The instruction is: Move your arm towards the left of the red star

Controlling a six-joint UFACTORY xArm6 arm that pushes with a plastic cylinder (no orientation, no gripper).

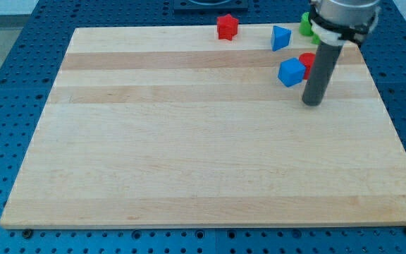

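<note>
The red star [226,27] sits at the top edge of the wooden board [189,155], a little right of centre. My tip [313,103] is at the view's upper right, well right of and below the star. It stands just right of and slightly below a blue cube [291,72]. A red block [306,62] is partly hidden behind the rod, so its shape is unclear.
A blue triangular block [280,37] lies right of the star near the top edge. A green block [306,25] shows at the top right, partly hidden by the arm. Blue perforated table [13,85] surrounds the board.
</note>
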